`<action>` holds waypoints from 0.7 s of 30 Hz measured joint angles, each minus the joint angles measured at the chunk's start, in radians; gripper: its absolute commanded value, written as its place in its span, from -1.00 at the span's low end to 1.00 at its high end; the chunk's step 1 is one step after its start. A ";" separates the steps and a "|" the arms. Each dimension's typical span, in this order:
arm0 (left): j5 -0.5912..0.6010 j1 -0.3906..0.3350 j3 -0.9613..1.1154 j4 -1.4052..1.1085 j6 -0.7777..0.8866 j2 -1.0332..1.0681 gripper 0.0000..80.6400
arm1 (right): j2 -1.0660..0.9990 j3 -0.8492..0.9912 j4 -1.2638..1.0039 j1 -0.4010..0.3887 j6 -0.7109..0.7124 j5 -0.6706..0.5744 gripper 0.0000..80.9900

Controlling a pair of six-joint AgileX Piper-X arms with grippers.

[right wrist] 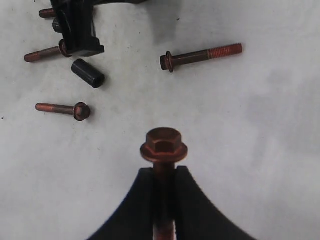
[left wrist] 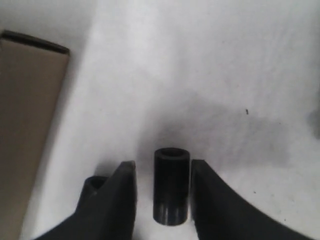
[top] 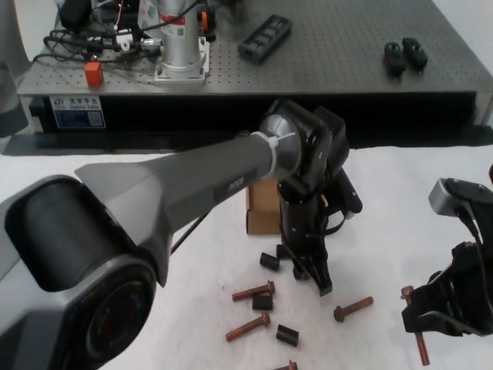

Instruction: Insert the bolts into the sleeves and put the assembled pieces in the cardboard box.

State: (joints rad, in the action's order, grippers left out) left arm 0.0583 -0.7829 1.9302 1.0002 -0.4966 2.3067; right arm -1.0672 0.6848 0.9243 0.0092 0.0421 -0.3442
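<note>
My left gripper (left wrist: 162,165) stands open over the white cloth, a finger on each side of a black sleeve (left wrist: 171,192) that lies there, with a small gap on both sides. A second sleeve (left wrist: 95,184) lies just behind one finger. In the high view this gripper (top: 312,281) points down in front of the cardboard box (top: 262,210). My right gripper (right wrist: 163,171) is shut on the shank of a copper bolt (right wrist: 163,146), head outward, low at the right (top: 420,317).
Loose bolts (top: 254,291) (top: 248,327) (top: 353,309) and black sleeves (top: 268,260) (top: 262,301) (top: 287,334) lie scattered on the cloth before the box. The box's side (left wrist: 25,140) is close beside the left gripper. A raised perforated bench (top: 323,54) stands behind.
</note>
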 measured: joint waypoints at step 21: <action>0.056 0.029 -0.023 0.048 0.186 -0.229 -0.98 | 0.157 -0.103 -0.292 -0.003 -0.230 -0.160 -0.95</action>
State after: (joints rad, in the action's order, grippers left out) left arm 0.1138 -0.7543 1.9075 1.0480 -0.3105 2.0781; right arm -0.9105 0.5813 0.6318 0.0064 -0.1882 -0.5039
